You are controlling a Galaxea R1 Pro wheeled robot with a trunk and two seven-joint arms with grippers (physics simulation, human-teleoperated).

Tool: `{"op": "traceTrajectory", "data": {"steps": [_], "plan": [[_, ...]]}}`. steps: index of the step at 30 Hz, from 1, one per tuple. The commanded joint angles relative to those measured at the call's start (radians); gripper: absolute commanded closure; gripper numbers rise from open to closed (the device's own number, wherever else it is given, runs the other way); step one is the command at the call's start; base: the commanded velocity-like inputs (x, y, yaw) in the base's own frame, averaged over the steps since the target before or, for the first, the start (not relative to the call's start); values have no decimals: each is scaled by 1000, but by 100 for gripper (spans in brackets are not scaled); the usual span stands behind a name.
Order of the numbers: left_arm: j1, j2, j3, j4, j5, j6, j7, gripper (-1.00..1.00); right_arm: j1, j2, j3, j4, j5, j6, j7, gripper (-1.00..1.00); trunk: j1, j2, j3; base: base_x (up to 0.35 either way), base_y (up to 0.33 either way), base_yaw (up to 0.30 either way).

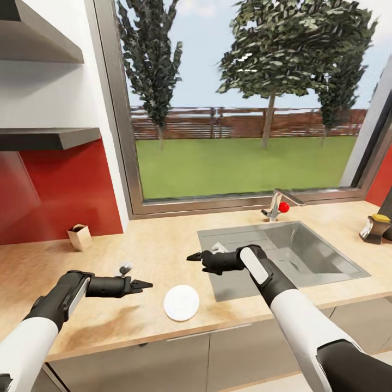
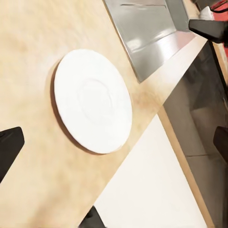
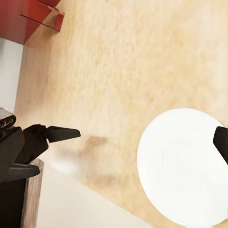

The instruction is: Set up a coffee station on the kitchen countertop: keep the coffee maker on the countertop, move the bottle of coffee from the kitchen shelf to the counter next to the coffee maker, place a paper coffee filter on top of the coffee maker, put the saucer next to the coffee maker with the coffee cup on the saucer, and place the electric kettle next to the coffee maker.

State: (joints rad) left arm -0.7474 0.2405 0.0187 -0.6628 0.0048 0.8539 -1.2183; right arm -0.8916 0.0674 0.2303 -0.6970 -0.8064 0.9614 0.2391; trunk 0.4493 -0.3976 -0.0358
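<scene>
Nearest us, our two white-and-black arms reach over the wooden countertop (image 1: 152,245). On the left, our left gripper (image 1: 142,284) hovers above the counter with its fingers spread and nothing between them. Just beside its tips lies the white saucer (image 1: 181,302), flat near the counter's front edge; the left wrist view shows it whole (image 2: 92,100). Further right, our right gripper (image 1: 194,256) hangs over the counter at the sink's (image 1: 321,256) left rim, seemingly parted and empty. A small paper box (image 1: 79,237) stands by the red wall.
</scene>
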Motion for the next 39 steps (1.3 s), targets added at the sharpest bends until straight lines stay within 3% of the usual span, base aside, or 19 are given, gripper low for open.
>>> {"op": "traceTrajectory", "data": {"steps": [1, 2, 11, 22, 36, 39], "plan": [[0, -10, 1, 0, 0, 10, -3, -100, -1, 0, 1, 12, 10, 2, 12, -100, 1, -2, -2, 46, 0, 0], [13, -26, 1, 2, 0, 10, -1, -100, -1, 0, 2, 25, 10, 2, 15, -100, 1, -2, -2, 47, 0, 0], [81, -77, -2, 5, 0, 11, -3, -100, 0, -1, 43, 31, 10, 2, 29, -100, 1, -2, -2, 9, 0, 0], [101, -97, -3, 3, -1, 10, -20, -100, 34, -1, 44, 31, 10, -1, 29, -100, 1, -2, -2, 22, 0, 0], [105, -93, 1, -2, -3, 8, -19, -100, 68, -1, 45, 31, 10, -1, 30, -100, 1, -2, -2, 45, 0, 0], [107, -93, 0, 2, -2, 7, -18, -100, 76, -1, 78, 31, 10, -1, 30, -100, 1, -2, -2, 0, 0, 0]]}}
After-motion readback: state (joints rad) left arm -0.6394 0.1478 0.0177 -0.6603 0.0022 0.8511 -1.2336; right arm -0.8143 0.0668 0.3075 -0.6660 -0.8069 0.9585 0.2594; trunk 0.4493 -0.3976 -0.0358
